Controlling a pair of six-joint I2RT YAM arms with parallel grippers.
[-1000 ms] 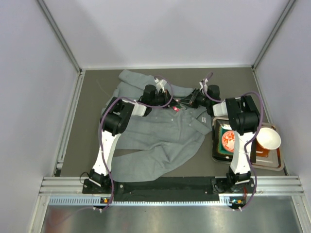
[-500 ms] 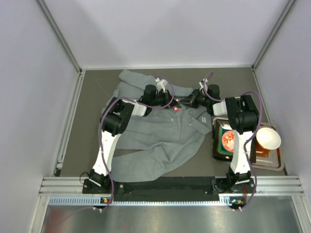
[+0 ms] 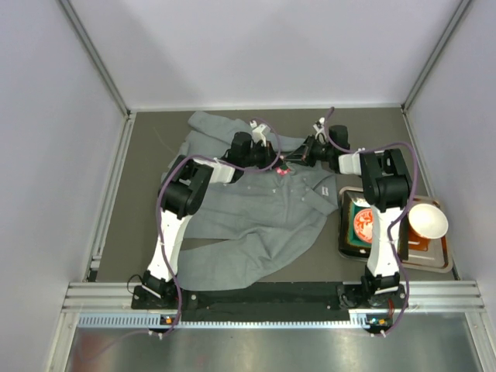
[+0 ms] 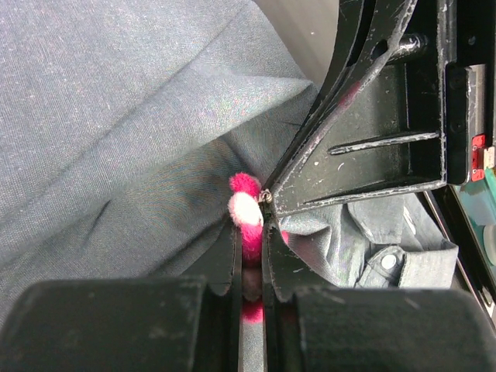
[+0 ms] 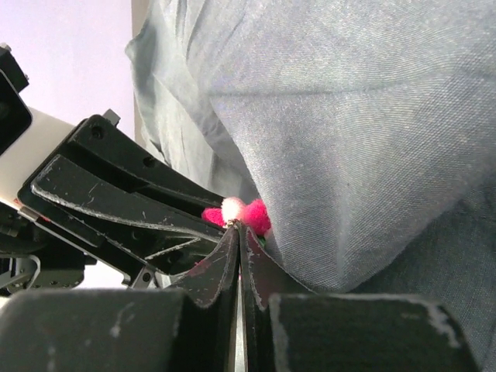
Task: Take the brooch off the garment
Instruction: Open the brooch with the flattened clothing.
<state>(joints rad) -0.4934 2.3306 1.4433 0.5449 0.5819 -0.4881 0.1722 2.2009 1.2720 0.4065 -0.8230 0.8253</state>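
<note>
The small pink flower-shaped felt brooch [image 4: 245,208] sat on the rumpled grey button-up garment [image 3: 256,209], pinched between the left gripper's [image 4: 250,226] fingers. The right gripper [image 5: 237,231], fully closed, touched it.

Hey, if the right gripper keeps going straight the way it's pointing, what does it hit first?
The brooch, right at the tips of the right gripper; just beyond it, probably the left gripper.

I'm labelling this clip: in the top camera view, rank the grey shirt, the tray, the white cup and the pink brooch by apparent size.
Largest to smallest:
1. grey shirt
2. tray
3. white cup
4. brooch, only a tiny pink dot
No two look close enough to doubt.
</note>
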